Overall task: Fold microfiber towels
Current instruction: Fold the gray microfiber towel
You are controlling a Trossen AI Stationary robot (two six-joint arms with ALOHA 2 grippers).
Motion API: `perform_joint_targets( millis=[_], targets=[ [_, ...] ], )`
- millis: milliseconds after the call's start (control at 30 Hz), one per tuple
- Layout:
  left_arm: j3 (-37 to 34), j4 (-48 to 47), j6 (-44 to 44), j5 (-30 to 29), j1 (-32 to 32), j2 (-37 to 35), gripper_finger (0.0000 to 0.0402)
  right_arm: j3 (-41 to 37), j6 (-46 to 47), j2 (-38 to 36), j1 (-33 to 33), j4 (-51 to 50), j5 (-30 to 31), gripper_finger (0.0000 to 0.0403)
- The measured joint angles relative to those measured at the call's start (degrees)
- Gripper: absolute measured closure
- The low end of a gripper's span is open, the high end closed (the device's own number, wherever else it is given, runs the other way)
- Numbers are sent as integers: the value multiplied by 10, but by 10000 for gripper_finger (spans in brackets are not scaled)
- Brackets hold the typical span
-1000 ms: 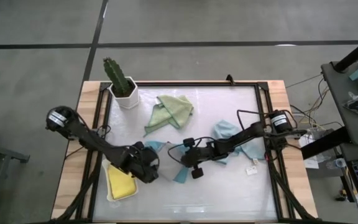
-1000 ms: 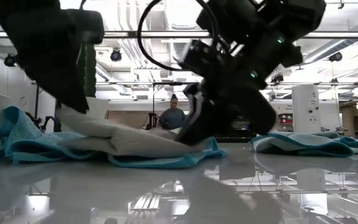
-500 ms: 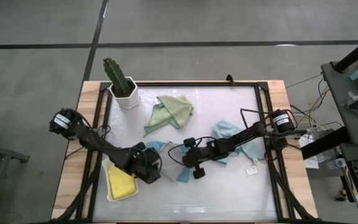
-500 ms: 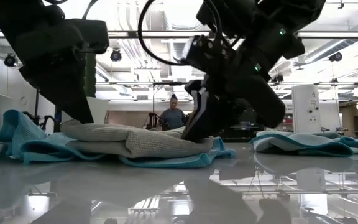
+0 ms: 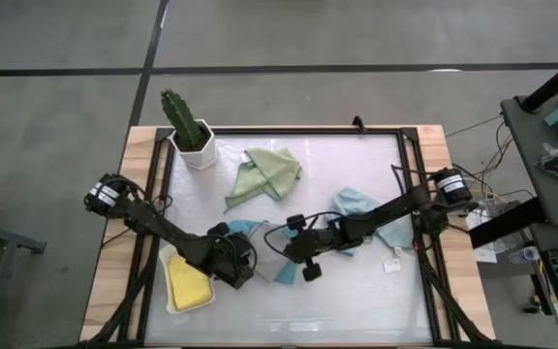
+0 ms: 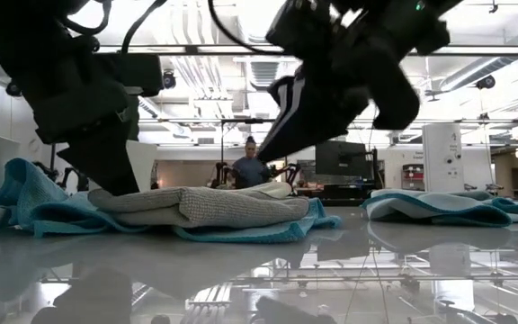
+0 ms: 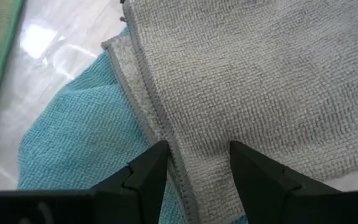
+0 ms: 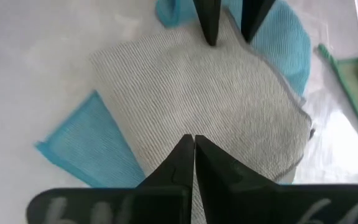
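The grey towel (image 6: 196,205) lies folded on top of the teal towel (image 6: 34,202) near the middle of the counter (image 5: 356,301); over the last second its raised fold has settled from a loose drape into a flat, doubled pad.

The right pincer (image 8: 193,149), fingers pressed together and empty, has lifted off the grey towel; in the low view it now hangs clear above the cloth, where a second ago it pressed down into the fold. The left pincer (image 7: 194,163) has narrowed from a wider spread; its fingers now stand partly apart, tips down over the hem of the grey towel, which appears to be clamped between them.

Judgement: the fold of the grey towel appears complete or nearly so, and the right arm's release suggests that the pressing step is over.

The yellow towel (image 5: 188,284) lies folded at the counter's left front; the sage green towel (image 5: 264,174) and the pale blue towel (image 5: 371,215) lie crumpled and appear unfolded.
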Motion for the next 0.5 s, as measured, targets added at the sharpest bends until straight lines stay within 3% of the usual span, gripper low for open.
perform_joint_targets(
  millis=[233,500],
  targets=[
    [22,1,44,-7,0,-32,242,0,21,-5,6,2,-2,378],
    [29,59,203,-63,2,-40,242,0,27,-5,24,25,-2,288]
  ],
)
